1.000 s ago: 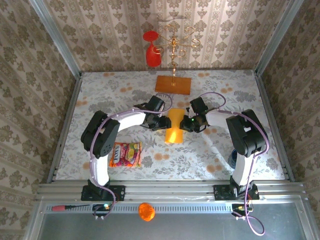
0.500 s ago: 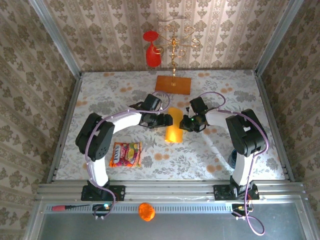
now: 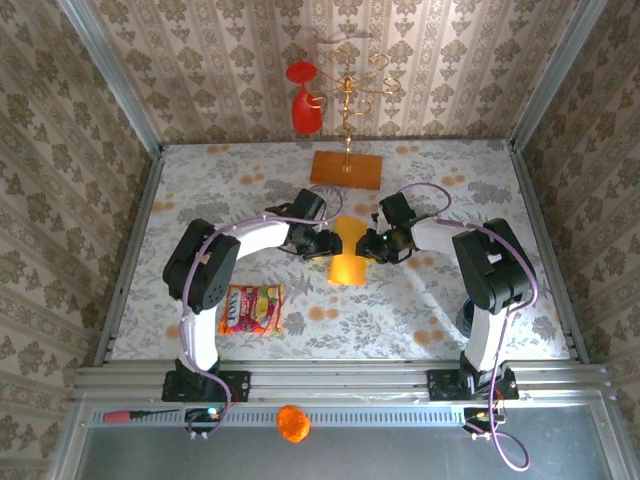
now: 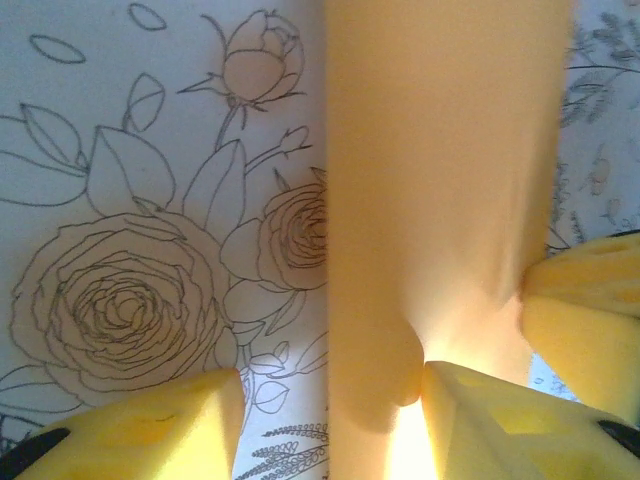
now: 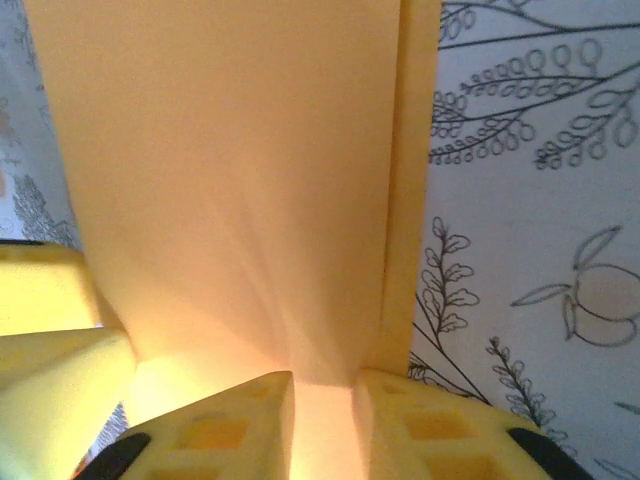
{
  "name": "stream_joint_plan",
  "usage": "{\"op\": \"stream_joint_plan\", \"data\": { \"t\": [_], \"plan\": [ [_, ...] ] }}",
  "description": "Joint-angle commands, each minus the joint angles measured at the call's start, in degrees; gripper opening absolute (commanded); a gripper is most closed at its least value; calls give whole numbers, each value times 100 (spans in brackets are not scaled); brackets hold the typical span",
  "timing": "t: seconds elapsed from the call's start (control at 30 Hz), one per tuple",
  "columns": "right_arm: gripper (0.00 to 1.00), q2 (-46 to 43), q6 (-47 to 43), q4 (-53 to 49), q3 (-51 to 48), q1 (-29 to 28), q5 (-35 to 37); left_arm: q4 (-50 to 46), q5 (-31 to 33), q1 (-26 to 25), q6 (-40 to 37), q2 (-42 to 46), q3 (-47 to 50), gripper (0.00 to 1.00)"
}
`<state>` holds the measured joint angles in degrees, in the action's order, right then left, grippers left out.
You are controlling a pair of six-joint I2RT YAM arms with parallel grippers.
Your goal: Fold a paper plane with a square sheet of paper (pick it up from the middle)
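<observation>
Roughly mid-table, on the flowered cloth point(image 3: 250, 200): sheet of paper point(image 3: 349, 258), yellow-orange, folded narrow, long axis running away from the arm bases. Flanked by both grippers, with left gripper point(image 3: 328, 243) at its left edge and right gripper point(image 3: 368, 246) at its right edge, facing each other across it.

From the left wrist: sheet of paper point(image 4: 440, 180) as a tall band over the rose print. Left gripper point(image 4: 330, 375) with yellow fingers point(image 4: 150, 425) parted, one resting on bare cloth clear of the sheet, the other against the paper. Spread, then, and not clamped. Further right, another yellow pad touching the band's edge (whose, hard to say).

From the right wrist: sheet of paper point(image 5: 240, 170) with a folded-over flap along its right side, creases converging toward right gripper point(image 5: 322, 385). Fingers point(image 5: 440, 430) close together, with a narrow slot between them and paper in that slot. Cannot tell whether pinching or merely bracketing.

Elsewhere: snack packet point(image 3: 251, 307) by the left arm, well apart from the sheet. Brownish-orange board point(image 3: 347, 169) near the paper's far end, carrying a gold stand point(image 3: 347, 90) with a red glass point(image 3: 303, 100) hanging.
</observation>
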<state>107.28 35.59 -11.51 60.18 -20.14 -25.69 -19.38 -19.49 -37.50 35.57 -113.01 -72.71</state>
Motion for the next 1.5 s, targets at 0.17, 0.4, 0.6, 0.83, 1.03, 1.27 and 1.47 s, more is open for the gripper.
{"op": "stream_joint_plan", "data": {
  "t": [0.17, 0.4, 0.6, 0.83, 1.03, 1.27, 1.47],
  "plan": [
    [30, -1172, 202, -168, -208, 271, 655, -982, 718, -307, 193, -636, -320, 52],
    [29, -1404, 204, -134, -519, 569, 780, -1142, 784, -406, 178, -820, -358, 52],
    [28, -1269, 255, -69, -541, 582, 676, -1432, 965, -420, 341, -994, -540, 52],
    [28, -1192, 261, -62, -556, 586, 671, -1577, 947, -479, 409, -1264, -698, 51],
    [27, -1167, 273, -53, -595, 584, 800, -1683, 898, -552, 156, -1398, -800, 51],
    [27, -1111, 282, -40, -597, 591, 815, -1744, 870, -574, -80, -1485, -906, 52],
    [27, -1062, 300, -31, -586, 596, 767, -1848, 896, -574, -24, -1633, -1085, 53]
  ]
}}
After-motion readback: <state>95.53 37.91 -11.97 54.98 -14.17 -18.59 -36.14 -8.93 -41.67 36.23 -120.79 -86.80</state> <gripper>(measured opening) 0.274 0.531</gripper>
